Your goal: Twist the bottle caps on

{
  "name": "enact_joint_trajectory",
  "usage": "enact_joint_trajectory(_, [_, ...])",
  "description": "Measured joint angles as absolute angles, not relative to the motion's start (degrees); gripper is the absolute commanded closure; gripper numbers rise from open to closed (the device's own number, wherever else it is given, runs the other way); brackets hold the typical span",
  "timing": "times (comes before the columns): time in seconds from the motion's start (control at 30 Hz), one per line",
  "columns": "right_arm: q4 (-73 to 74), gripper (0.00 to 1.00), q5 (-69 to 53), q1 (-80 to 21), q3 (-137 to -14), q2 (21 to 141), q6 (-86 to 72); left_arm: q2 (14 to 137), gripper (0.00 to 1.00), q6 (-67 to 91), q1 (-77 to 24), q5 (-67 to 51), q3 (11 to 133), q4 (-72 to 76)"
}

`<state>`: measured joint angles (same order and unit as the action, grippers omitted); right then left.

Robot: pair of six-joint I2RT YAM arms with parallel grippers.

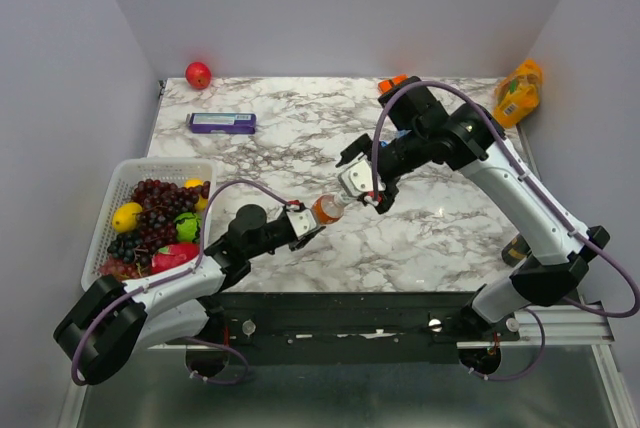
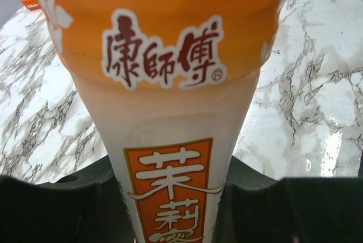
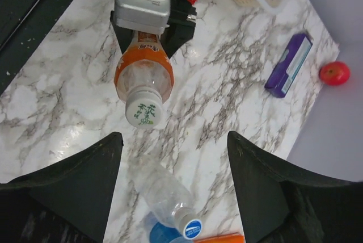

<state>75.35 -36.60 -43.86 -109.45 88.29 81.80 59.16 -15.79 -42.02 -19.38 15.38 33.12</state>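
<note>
My left gripper point(image 1: 312, 220) is shut on the bottle with an orange label point(image 1: 327, 210) and holds it above the marble table, its neck pointing toward the right gripper. In the left wrist view the bottle point(image 2: 170, 55) fills the frame between my black fingers point(image 2: 51, 209). In the right wrist view a whitish cap with green print point(image 3: 143, 111) sits on the neck of this bottle point(image 3: 143, 75). My right gripper point(image 3: 174, 141) is open and empty, just beyond that cap; it also shows in the top view point(image 1: 362, 188). An all-clear bottle point(image 3: 164, 195) lies on the table below, with a blue-and-white cap point(image 3: 193, 227) on it.
A white basket point(image 1: 112, 210) of fruit stands at the left. A purple box point(image 1: 222, 123) and a red apple point(image 1: 198, 74) lie at the back left. A yellow-orange pouch point(image 1: 518, 91) is at the back right, a dark can point(image 1: 515, 248) by the right arm.
</note>
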Motion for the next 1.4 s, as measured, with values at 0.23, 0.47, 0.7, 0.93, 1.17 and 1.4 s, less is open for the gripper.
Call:
enact_joint_trajectory(0.23, [76.20,0.27,-37.58,-45.95,-104.57,86.91,96.60,59.22,1.00,-16.64,-41.95,-20.21,16.40,30.72])
enact_joint_trajectory(0.47, [76.51,0.36,-37.60,-46.02,-102.91,86.67,101.56,59.68,1.00,-16.67,-41.67,-20.18,16.43,30.65])
enact_joint_trajectory(0.7, [76.51,0.41,-37.19,-46.02,-102.59,86.72,101.56,59.81,1.00,-16.58,-41.58,-20.16,16.43,31.66])
enact_joint_trajectory(0.93, [76.53,0.42,-36.95,-46.02,-101.80,86.98,101.41,60.14,1.00,-16.25,-41.36,-20.16,16.43,32.86])
enact_joint_trajectory(1.17, [76.51,0.50,-36.60,-46.02,-101.80,88.42,101.12,60.20,1.00,-16.27,-41.34,-20.16,16.49,34.02])
enact_joint_trajectory(1.4, [76.36,0.64,-36.36,-46.02,-102.28,89.86,99.83,60.31,1.00,-16.49,-41.36,-20.14,16.49,33.93])
